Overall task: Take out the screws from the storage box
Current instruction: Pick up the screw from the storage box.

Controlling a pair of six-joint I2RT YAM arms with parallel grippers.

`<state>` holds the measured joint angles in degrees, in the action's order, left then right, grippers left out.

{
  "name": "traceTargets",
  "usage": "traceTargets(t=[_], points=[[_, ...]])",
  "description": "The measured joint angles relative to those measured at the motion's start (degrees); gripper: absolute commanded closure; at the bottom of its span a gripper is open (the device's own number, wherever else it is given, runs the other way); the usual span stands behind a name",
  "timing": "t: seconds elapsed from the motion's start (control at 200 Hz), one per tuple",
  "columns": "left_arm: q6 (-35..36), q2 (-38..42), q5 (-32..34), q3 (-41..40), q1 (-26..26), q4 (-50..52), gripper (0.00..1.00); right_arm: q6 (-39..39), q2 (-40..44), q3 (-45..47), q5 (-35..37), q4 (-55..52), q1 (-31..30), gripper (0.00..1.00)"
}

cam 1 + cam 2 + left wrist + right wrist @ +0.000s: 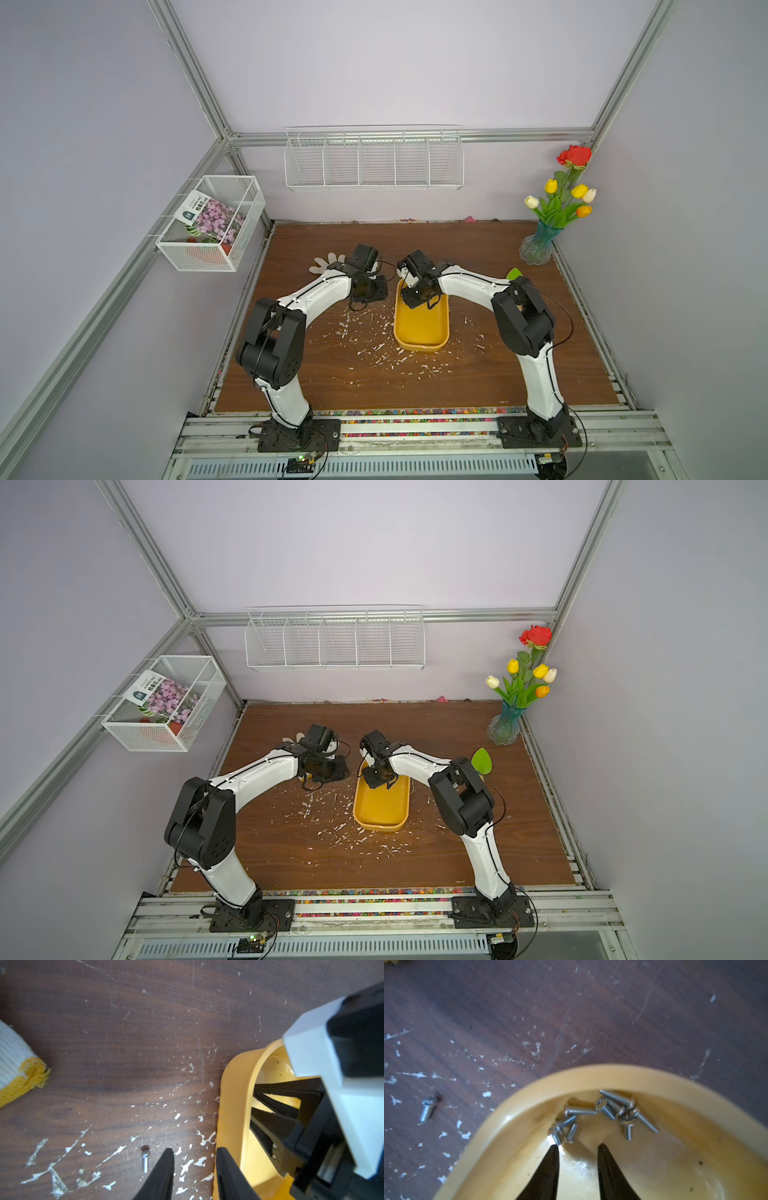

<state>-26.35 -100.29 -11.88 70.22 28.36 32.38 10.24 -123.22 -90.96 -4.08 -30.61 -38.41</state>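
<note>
Now the right tool is down inside the yellow storage box. Its jaws are apart and hold nothing. The screws lie in a small pile at the box's rounded end, just beside the tips. The left tool is open and empty too, over the desk beside the box. One loose screw lies on the desk near it.

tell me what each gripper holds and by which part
Nothing is held: right gripper open by the screws in the box, left gripper open beside a loose screw.
</note>
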Motion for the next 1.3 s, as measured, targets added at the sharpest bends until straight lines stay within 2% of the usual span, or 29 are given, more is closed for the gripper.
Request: traceTargets(t=[0.405,0.665,0.77,1.025,1.15,1.26,1.3], points=[[0.0,-0.2,0.0,0.0,0.0,0.0,0.61,0.0,-1.6,-1.2,1.1,0.4,-0.6,0.72],[0.0,-0.5,-0.1,0.0,0.0,0.0,0.61,-0.2,-1.6,-1.1,2.8,0.4,-0.6,0.79],[0.0,-0.5,-0.2,0.0,0.0,0.0,0.61,-0.1,-1.6,-0.7,3.8,0.7,-0.6,0.86],[0.0,-0.6,-0.2,0.0,0.0,0.0,0.61,-0.2,-1.0,0.9,4.7,2.4,-0.7,0.84],[0.0,-0.7,-0.2,0.0,0.0,0.0,0.61,-0.2,-1.0,0.9,4.8,2.5,-0.7,0.9],[0.0,-0.7,-0.2,0.0,0.0,0.0,0.61,0.2,-0.9,0.9,5.1,2.6,-0.7,1.0],[0.0,-0.7,-0.2,0.0,0.0,0.0,0.61,0.2,-0.9,1.0,5.2,2.6,-0.7,1.0]])
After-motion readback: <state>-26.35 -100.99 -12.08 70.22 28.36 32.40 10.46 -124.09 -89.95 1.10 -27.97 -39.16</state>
